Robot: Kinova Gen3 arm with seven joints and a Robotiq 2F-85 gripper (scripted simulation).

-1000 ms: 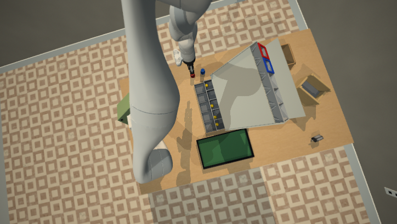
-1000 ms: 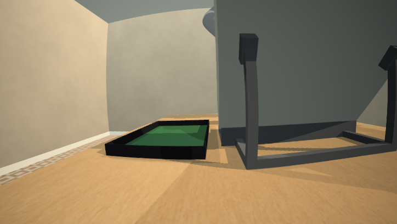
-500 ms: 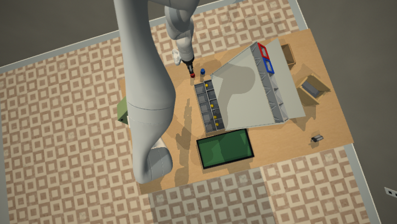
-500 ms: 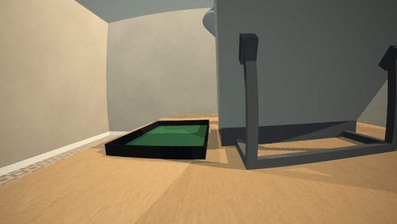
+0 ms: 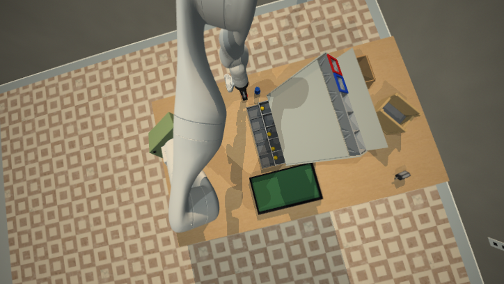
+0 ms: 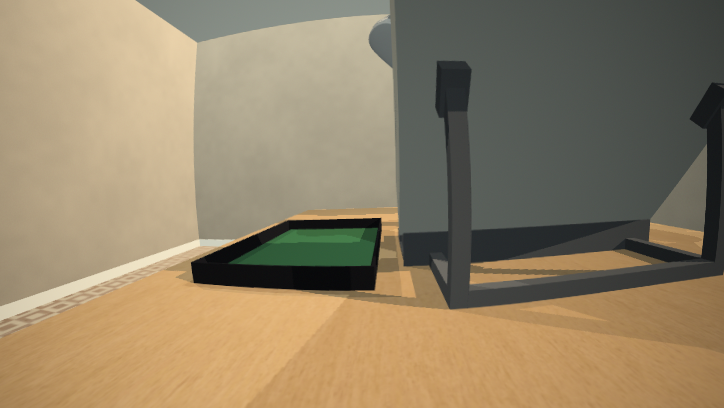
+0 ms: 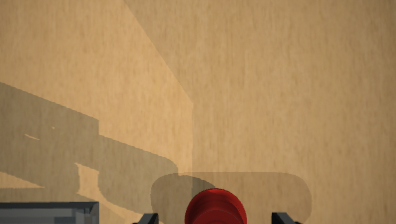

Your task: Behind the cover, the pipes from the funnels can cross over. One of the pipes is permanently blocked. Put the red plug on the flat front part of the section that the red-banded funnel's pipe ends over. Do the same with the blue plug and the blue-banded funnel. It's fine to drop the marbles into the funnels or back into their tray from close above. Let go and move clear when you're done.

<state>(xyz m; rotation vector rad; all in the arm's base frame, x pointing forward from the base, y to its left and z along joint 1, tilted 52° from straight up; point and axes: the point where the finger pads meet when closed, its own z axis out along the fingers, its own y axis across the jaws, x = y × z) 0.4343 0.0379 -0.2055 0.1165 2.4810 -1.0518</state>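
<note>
I guide the gripper (image 5: 243, 94) (image 7: 215, 218), fingers spread and empty, over the red plug (image 7: 216, 207), which stands on the table beside the sectioned tray (image 5: 254, 123) (image 7: 92, 207); the blue plug (image 5: 257, 90) waits nearby. The pickup is still to come: next I should center, lower and pinch, then carry red to its matching section.

Arm (image 5: 199, 88): smooth, pale grey-white, thick rounded segments, thin seam lines around the big tube. Narrower wrist links, same grey-white. Small white piece with a fine dark pattern beside the wrist (image 5: 239, 75). Pincer (image 5: 244, 95) (image 7: 215, 219): black body; fingertips dark grey, blocky.
</note>
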